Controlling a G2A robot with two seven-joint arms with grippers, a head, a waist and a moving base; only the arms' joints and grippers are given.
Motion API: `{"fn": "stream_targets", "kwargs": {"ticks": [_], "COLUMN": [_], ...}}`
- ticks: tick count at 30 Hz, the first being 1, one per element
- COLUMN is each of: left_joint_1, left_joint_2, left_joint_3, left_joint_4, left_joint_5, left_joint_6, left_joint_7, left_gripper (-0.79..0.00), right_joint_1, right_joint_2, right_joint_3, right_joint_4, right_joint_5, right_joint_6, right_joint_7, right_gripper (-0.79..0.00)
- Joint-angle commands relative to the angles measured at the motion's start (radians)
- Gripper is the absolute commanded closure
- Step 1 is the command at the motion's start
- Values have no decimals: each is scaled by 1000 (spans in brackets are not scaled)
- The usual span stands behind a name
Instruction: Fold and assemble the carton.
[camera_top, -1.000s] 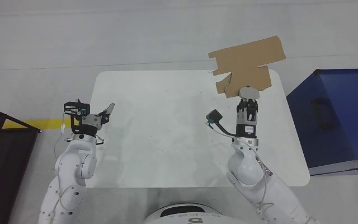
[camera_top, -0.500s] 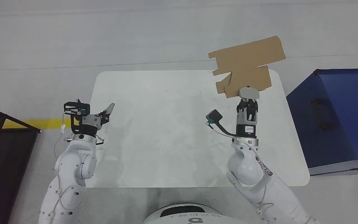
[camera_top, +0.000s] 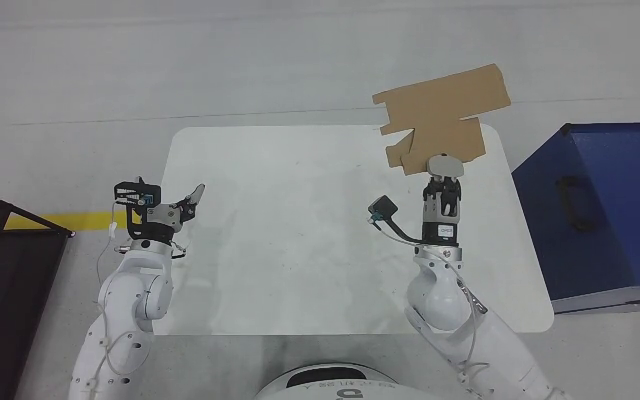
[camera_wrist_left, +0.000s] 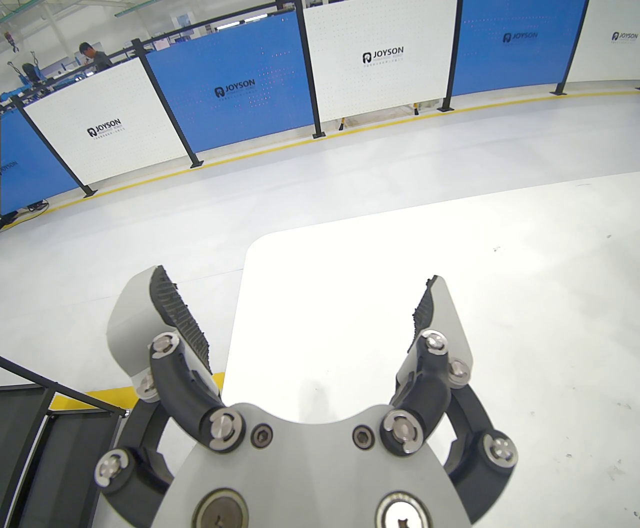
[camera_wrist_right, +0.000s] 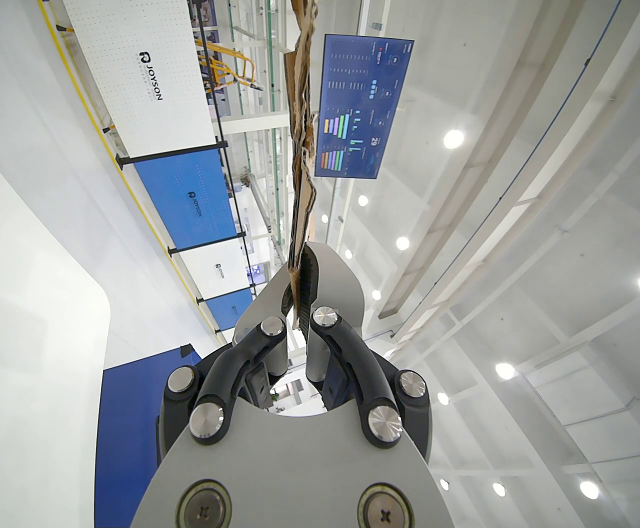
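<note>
Right gripper (camera_wrist_right: 300, 272) pinching flat carton (camera_top: 440, 110) edge; left gripper (camera_wrist_left: 297, 292) spread wide at table (camera_wrist_left: 500, 260) edge.

We see a white table (camera_top: 300, 250) with rounded corners at the centre of the top view. A dark blue case (camera_top: 585, 215) sits at the right edge, a black frame (camera_top: 25, 270) at the lower left, and a yellow floor stripe (camera_top: 85, 218) just above that frame.

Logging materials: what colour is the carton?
The carton is plain brown, clearest in the top view.
</note>
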Motion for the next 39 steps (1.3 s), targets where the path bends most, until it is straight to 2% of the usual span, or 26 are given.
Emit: {"fn": "stream_targets", "kwargs": {"ticks": [1,6,10,13,17,20,25,27,31,35,39], "left_joint_1": [0,0,0,0,0,0,0,0,0,0,0], "left_joint_2": [0,0,0,0,0,0,0,0,0,0,0], "left_joint_3": [0,0,0,0,0,0,0,0,0,0,0], "left_joint_4": [0,0,0,0,0,0,0,0,0,0,0], "left_joint_5": [0,0,0,0,0,0,0,0,0,0,0], "left_joint_6": [0,0,0,0,0,0,0,0,0,0,0], "left_joint_7": [0,0,0,0,0,0,0,0,0,0,0], "left_gripper": [-785,-785,-785,-785,-785,-785,-785,-785,-785,-785,-785], "right_joint_1": [1,1,46,135,323,503,800,860,901,925,932], "right_joint_2": [0,0,1,26,80,114,125,116,93,73,59], "right_joint_3": [0,0,28,-47,-255,-465,-827,-845,-845,-845,-845], "right_joint_4": [0,0,9,-25,-39,-28,-17,-28,-53,-60,-45], "right_joint_5": [0,0,0,0,0,0,0,0,0,0,0], "right_joint_6": [0,0,-159,-314,-507,-657,-837,-889,-952,-951,-942], "right_joint_7": [0,0,23,51,145,234,345,293,202,143,153], "right_gripper": [0,0,0,0,0,0,0,0,0,0,0]}}
